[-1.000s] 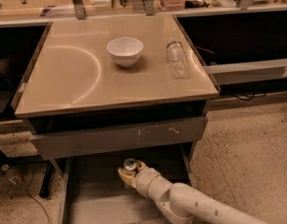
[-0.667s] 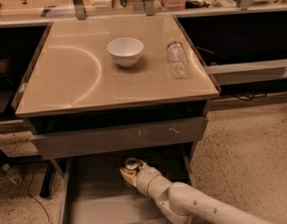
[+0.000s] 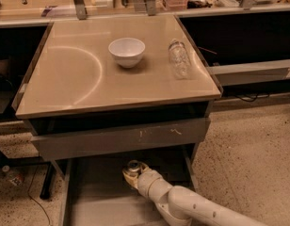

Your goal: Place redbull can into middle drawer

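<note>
Below, the tool grips the redbull can inside the middle drawer, beneath the scratched drawer front.

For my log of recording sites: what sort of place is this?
Probably a lab or workshop: a metal drawer cabinet, cluttered workbenches behind, a speckled floor. The tool is low at the redbull can, over the open middle drawer.

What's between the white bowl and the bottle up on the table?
Nothing, only bare table between bowl and bottle, in the camera view. The gripper is down in the drawer, by the can.
</note>
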`<state>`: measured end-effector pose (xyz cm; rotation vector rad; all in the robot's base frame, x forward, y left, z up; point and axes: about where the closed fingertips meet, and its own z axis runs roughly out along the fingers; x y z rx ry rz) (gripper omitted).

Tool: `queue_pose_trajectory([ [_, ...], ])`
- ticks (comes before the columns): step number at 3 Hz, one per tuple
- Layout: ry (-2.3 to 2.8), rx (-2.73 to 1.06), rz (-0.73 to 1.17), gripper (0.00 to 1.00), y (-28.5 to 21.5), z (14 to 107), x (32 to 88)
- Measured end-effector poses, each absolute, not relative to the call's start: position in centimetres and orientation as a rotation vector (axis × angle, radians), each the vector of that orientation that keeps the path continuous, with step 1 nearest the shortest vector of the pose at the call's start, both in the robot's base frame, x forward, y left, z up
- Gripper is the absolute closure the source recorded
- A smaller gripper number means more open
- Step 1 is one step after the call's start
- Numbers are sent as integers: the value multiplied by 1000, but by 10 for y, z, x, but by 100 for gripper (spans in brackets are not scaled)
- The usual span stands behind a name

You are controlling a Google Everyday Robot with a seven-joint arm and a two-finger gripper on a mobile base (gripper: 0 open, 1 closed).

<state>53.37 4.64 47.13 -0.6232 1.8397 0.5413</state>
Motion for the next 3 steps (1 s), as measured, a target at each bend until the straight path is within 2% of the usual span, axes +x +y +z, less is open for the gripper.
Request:
queue_pose_trajectory([
  [3, 1836, -544, 527, 100, 44, 450, 542],
])
